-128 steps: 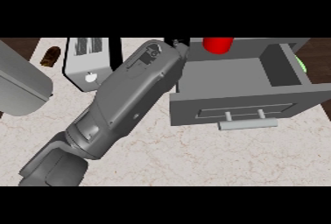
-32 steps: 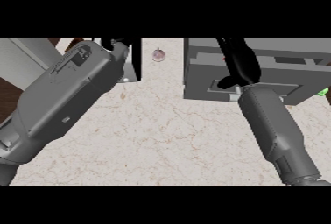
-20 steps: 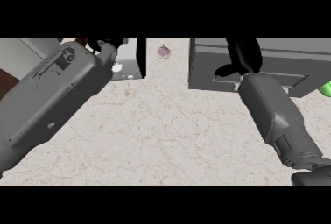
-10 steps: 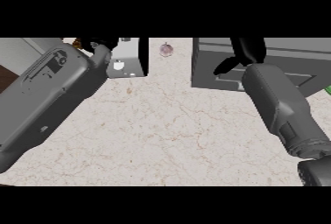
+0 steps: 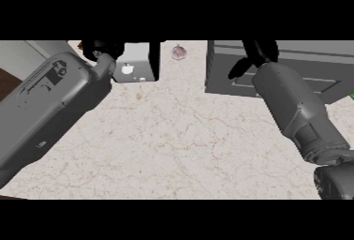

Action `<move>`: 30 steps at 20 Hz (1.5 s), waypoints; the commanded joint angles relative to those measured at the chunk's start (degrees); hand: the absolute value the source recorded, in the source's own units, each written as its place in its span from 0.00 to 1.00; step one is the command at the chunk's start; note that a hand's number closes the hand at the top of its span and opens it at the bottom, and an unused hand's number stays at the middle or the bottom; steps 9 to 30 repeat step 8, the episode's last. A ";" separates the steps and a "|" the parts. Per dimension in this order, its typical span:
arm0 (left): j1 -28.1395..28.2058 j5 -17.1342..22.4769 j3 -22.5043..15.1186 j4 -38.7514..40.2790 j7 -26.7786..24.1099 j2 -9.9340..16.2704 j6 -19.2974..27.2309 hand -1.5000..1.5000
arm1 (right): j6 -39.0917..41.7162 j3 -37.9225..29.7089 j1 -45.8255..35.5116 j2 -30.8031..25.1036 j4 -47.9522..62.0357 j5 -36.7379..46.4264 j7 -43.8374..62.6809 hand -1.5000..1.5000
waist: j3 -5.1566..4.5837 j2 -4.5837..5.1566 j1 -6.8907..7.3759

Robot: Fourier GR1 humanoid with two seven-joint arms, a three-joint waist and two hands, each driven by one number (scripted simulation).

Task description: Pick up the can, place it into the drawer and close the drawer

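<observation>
Both forearms are stretched over a pale marbled counter [image 5: 180,140].

The right hand [image 5: 252,58] is laid against the grey drawer [image 5: 304,70] front, fingers straight and released, nothing grasped. Only the wrist end of the left hand [image 5: 100,49] is seen (its state cannot be told). The can is not visible. A toaster [image 5: 135,63] stands beside it.

One head view looks steeply down, close over the counter [image 5: 173,140], probably facing its back edge.
</observation>
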 commanded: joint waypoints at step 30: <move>1.57 -0.09 0.73 -3.57 2.14 2.06 -0.44 0.00 | 6.13 -15.29 -3.71 1.38 -1.67 -16.31 -7.14 0.00 | -0.44 -0.76 0.47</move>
